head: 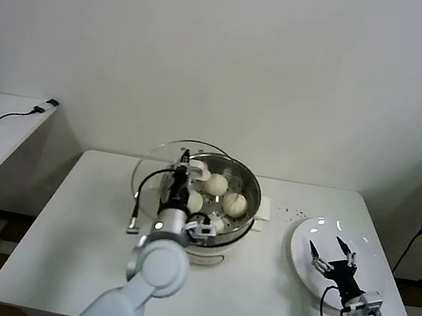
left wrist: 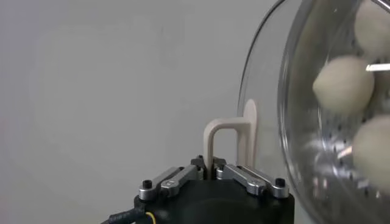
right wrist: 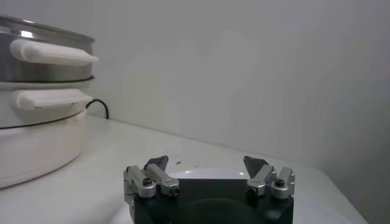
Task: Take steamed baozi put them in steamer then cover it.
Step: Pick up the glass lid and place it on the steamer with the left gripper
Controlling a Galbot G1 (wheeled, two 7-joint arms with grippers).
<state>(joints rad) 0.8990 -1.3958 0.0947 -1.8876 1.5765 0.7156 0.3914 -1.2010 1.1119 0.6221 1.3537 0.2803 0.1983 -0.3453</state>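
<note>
Here the left gripper [head: 185, 171] was clamped on the handle of the cover [head: 162, 168], carrying it tilted above the steamer [head: 215, 232], where the steamed baozi [head: 234, 204] lay on the tray. The right gripper [head: 334, 256] hovered fully spread, holding nothing, over a white plate [head: 299, 262] on the tabletop [head: 82, 250].

Shiny steel steamer [head: 246, 182], clear glass cover [left wrist: 268, 91] (cream plastic handle), smooth matt baozi [left wrist: 343, 84].
</note>
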